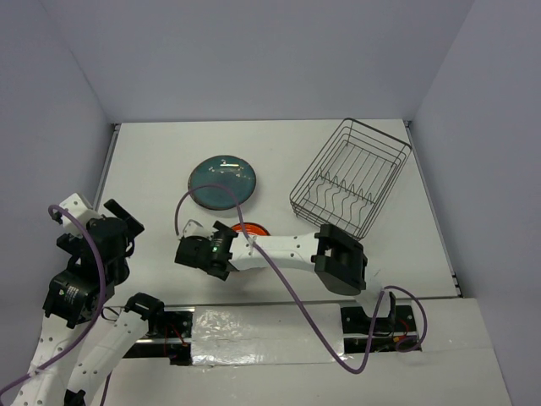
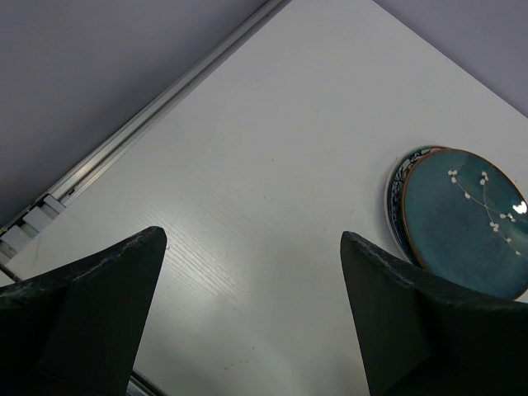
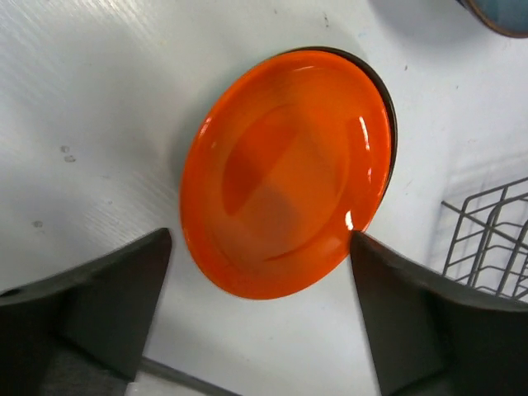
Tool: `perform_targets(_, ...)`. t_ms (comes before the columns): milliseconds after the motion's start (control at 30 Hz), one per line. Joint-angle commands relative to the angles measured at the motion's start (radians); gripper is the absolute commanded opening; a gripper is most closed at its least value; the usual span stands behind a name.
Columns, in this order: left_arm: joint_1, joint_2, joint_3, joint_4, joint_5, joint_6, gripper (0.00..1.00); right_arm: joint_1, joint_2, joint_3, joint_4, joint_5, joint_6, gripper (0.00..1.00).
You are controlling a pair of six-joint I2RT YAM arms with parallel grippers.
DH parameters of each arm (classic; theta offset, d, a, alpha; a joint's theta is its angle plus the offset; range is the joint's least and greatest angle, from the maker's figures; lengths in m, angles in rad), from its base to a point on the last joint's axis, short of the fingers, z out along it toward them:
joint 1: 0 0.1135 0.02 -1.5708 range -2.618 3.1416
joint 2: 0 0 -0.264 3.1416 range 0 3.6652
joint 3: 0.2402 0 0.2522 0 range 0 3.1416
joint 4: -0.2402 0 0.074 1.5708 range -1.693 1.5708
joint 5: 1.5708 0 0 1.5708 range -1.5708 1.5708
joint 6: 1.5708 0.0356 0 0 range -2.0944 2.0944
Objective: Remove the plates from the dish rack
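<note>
Left gripper [image 2: 252, 247]: fingers spread, nothing between, above white table [image 2: 272, 148]. Round dark teal ceramic plate [image 1: 224, 182] atop blue-patterned plate [image 2: 393, 198], mid-table. Right gripper [image 3: 260, 247]: fingers spread over glossy orange round plate [image 3: 285, 165] lying flat. Dark wire dish rack [image 1: 351, 178] far right.

Small round orange-red ceramic plate [image 3: 289, 173]: high-gloss glaze, smooth, sharp highlights.
Large round dark teal ceramic plate [image 2: 466, 219]: smooth satin glaze, brown-edged rim, painted white sprig.
Rectangular dish rack of thin dark metal wire [image 1: 351, 178]: slight sheen.
White table top [image 2: 272, 165]: matt, faintly grained.
Silver strip [image 1: 254, 326] at near edge: crinkled, reflective, foil-like.
</note>
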Motion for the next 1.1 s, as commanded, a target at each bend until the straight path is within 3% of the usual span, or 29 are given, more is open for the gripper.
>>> perform_targets(0,-0.005,0.006,0.020,0.014,-0.016,0.002,0.99,0.010,-0.048,0.026,0.027,-0.018,0.004,1.00)
perform_targets(333,-0.005,0.012,0.017,0.020,-0.008,0.010,0.99,0.000,-0.229,-0.089,0.066,-0.052,0.038,1.00)
perform_targets(467,-0.005,0.031,0.011,0.041,0.015,0.036,1.00,-0.041,-0.446,-0.262,0.167,-0.041,0.107,1.00)
perform_targets(600,-0.002,0.093,0.014,0.063,0.038,0.063,0.99,-0.157,-0.760,-0.461,0.259,0.031,0.155,1.00)
perform_targets(733,0.033,0.149,0.019,0.089,0.074,0.111,1.00,-0.398,-1.004,-0.604,0.330,0.008,0.126,1.00)
perform_targets(900,0.178,0.155,0.002,0.161,0.177,0.181,1.00,-0.570,-1.219,-0.679,0.253,0.067,0.139,1.00)
perform_targets(1067,0.209,0.123,-0.004,0.167,0.194,0.191,0.99,-0.670,-1.374,-0.715,0.172,0.115,0.150,1.00)
